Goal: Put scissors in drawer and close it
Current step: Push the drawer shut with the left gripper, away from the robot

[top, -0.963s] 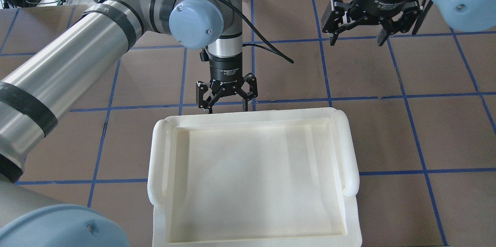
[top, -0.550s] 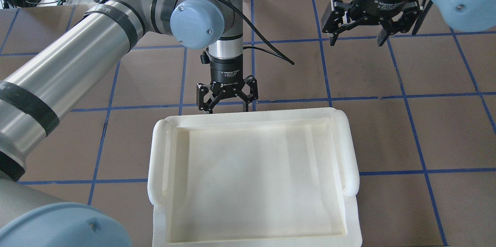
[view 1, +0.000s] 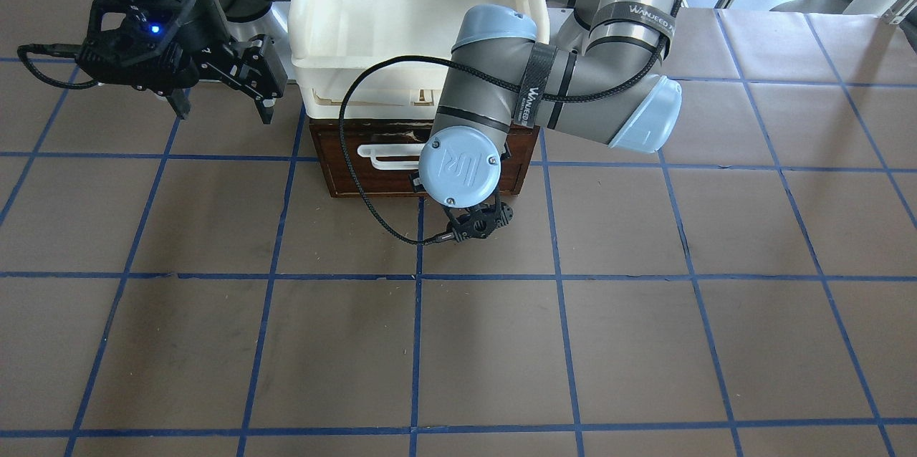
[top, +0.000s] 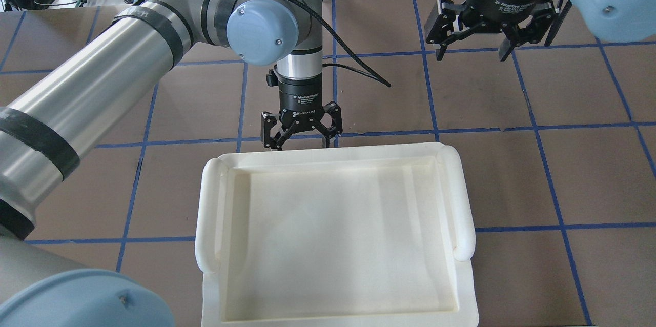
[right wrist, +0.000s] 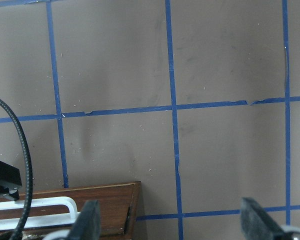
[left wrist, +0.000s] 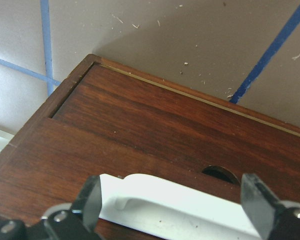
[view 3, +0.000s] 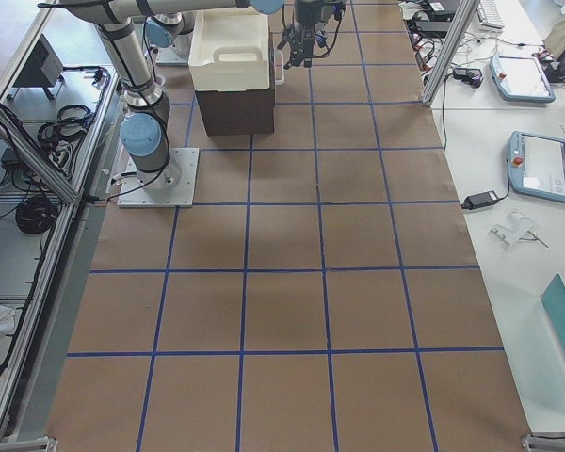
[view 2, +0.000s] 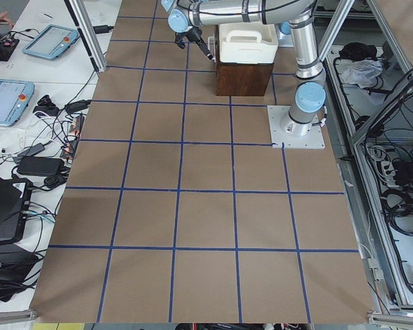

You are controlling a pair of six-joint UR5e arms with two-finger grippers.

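The dark brown drawer (view 1: 358,178) with its white bar handle (view 1: 387,155) sits under the cream trays. In the left wrist view its front (left wrist: 140,125) looks level with the cabinet frame. The scissors show in no view. My left gripper (top: 301,146) is open and points down at the drawer front. In its wrist view the handle (left wrist: 190,200) lies between the spread fingertips (left wrist: 92,200). My right gripper (top: 471,53) is open and empty. It hangs above the table off to the drawer's side, and it also shows in the front view (view 1: 223,113).
A cream-white plastic tray (top: 215,204) is stacked on top of the cabinet and hides the drawer from overhead. A black cable (view 1: 358,178) loops from the left wrist across the drawer front. Brown table with blue grid tape (view 1: 458,342) stretches in front.
My left arm has drifted very slightly toward the tray's edge, gripper still open. The right arm has not moved.
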